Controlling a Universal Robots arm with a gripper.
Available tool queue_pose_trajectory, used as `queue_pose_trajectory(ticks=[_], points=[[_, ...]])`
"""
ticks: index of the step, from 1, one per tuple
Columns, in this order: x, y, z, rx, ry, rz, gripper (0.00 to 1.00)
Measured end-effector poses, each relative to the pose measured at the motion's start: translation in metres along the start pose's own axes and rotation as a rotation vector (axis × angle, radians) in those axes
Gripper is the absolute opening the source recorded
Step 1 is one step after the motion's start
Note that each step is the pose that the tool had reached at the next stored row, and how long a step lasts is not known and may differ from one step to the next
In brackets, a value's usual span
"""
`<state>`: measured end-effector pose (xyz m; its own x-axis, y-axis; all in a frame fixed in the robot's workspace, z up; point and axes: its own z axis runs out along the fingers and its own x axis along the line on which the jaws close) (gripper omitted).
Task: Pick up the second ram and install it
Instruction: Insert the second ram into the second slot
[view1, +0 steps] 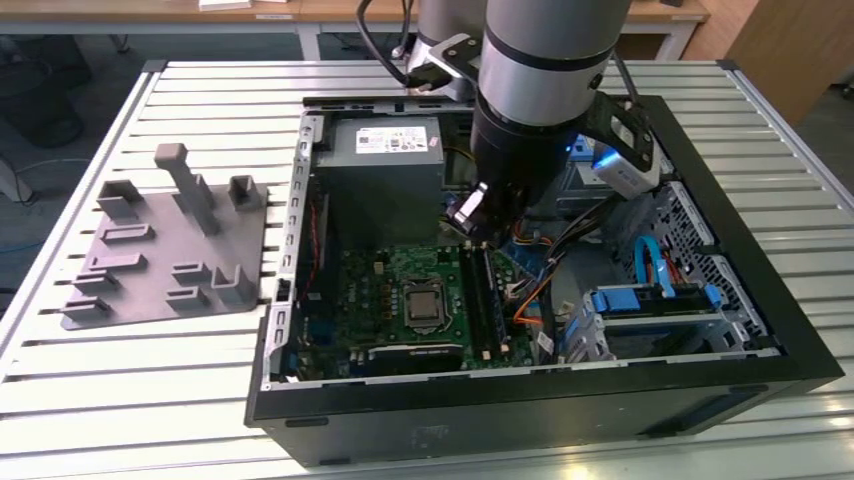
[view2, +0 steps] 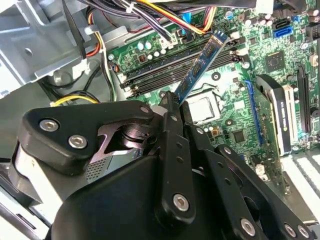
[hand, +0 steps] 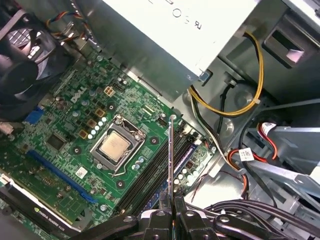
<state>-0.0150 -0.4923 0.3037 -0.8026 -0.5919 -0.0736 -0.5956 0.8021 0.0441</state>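
In the exterior view my black-fingered tool (view1: 470, 222) hangs inside the one open black metal computer case (view1: 534, 420). The case sits mid-desk on the white slatted metal desk (view1: 80, 400). One grey plastic tray with upright posts (view1: 147, 270) lies toward the desk edge on the exterior view's left. In the second wrist view the tool (view2: 179, 102) is clamped on one end of a single long, thin blue-green circuit board, the second ram (view2: 202, 62). Its free end points at the dark memory slots (view2: 160, 70) along the green motherboard (view2: 240, 100), I judge to line it up for seating. In the first wrist view the second ram (hand: 171, 150) shows edge-on, at an angle to those slots and near the one silver square processor (hand: 116, 146). I cannot count the slots reliably.
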Motion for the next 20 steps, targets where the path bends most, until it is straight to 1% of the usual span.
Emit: queue_pose_trajectory(ticks=[20], points=[[0.0001, 0.0, 0.0012, 0.012, -0.0072, 0.162, 0.14]])
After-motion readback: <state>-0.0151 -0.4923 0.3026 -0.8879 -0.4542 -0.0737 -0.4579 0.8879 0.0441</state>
